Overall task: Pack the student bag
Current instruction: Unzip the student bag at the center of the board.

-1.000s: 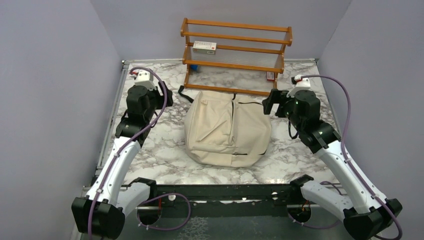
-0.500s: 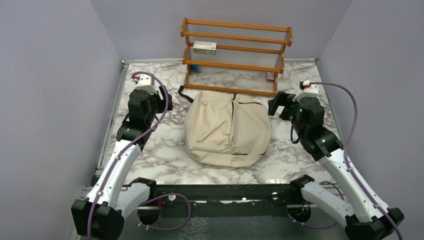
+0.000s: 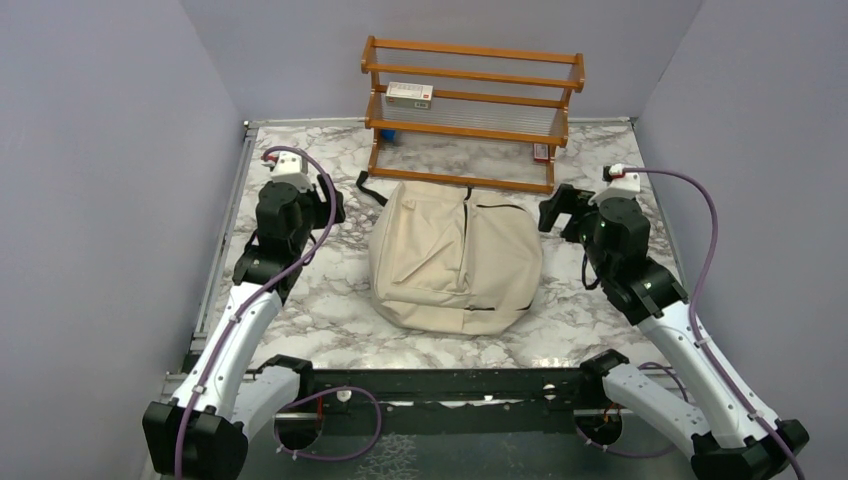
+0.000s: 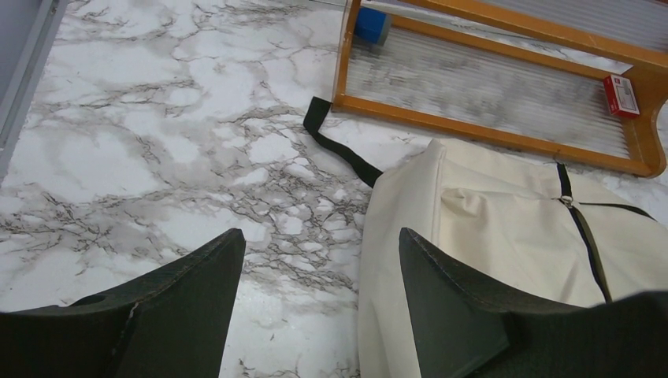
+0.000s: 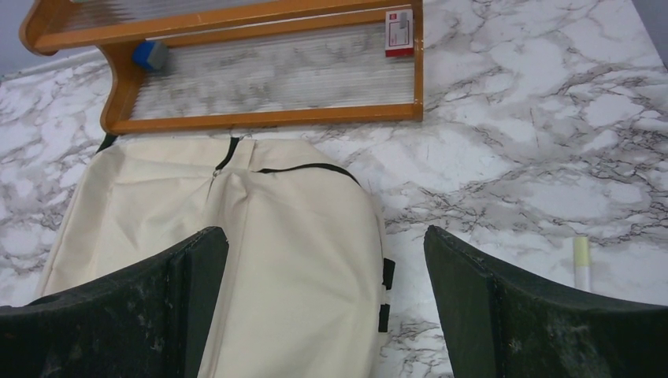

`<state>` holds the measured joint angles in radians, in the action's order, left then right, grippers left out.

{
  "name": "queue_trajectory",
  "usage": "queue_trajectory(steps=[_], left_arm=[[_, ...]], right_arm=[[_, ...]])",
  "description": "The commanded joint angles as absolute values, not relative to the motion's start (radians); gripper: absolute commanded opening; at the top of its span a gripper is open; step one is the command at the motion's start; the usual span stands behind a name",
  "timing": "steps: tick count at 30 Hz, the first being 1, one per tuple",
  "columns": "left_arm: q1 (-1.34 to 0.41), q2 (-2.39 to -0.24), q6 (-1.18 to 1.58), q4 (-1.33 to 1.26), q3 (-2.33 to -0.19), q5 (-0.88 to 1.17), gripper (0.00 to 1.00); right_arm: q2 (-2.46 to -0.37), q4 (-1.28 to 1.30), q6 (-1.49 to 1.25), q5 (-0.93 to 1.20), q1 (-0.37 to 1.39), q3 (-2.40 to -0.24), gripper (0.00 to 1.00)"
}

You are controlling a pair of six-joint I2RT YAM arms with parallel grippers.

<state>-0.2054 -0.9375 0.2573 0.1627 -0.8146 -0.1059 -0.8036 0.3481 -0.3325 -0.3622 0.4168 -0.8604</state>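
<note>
**Student bag** [image 3: 455, 258] – one, cream canvas. It lies flat at the middle of the marble worktop [image 3: 300, 300], with its top end toward the far side, just in front of the wooden rack [image 3: 470, 110]. Black zip lines run down its face. A black strap [image 4: 339, 146] trails from its upper left corner across the marble to the foot of the rack.

**Left gripper** [image 4: 319, 244] – jaws apart, nothing between them. It hangs over bare marble just left of the bag's upper left corner, not touching it.

**Right gripper** [image 5: 323, 236] – jaws spread wide, nothing held. It sits above the bag's upper right part, pointing toward the rack.

**Rack contents** – three items:
- white-and-grey box [image 3: 409, 94], on an upper shelf toward the left
- blue block [image 4: 370, 24], at the left end of the lowest shelf
- small red box [image 5: 399, 31], at the right end of the lowest shelf

**Loose item** – a pale stick [image 5: 580, 264] lies on the worktop to the right of the bag, well apart from it. Its kind cannot be told.
</note>
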Motion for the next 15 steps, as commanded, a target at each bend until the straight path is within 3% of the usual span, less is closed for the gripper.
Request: queue_trajectory(steps=[1, 8, 15], left_arm=[[-0.209, -0.916, 0.260, 0.137, -0.799, -0.114, 0.73], [-0.209, -0.920, 0.284, 0.118, -0.781, -0.030, 0.73], [-0.242, -0.957, 0.271, 0.086, -0.800, 0.028, 0.73]], right_arm=[[-0.782, 0.357, -0.368, -0.430, 0.412, -0.848, 1.00], [-0.853, 0.368, -0.325, -0.199, 0.411, -0.876, 0.99], [-1.254, 0.350, -0.367, 0.123, 0.411, -1.077, 0.89]])
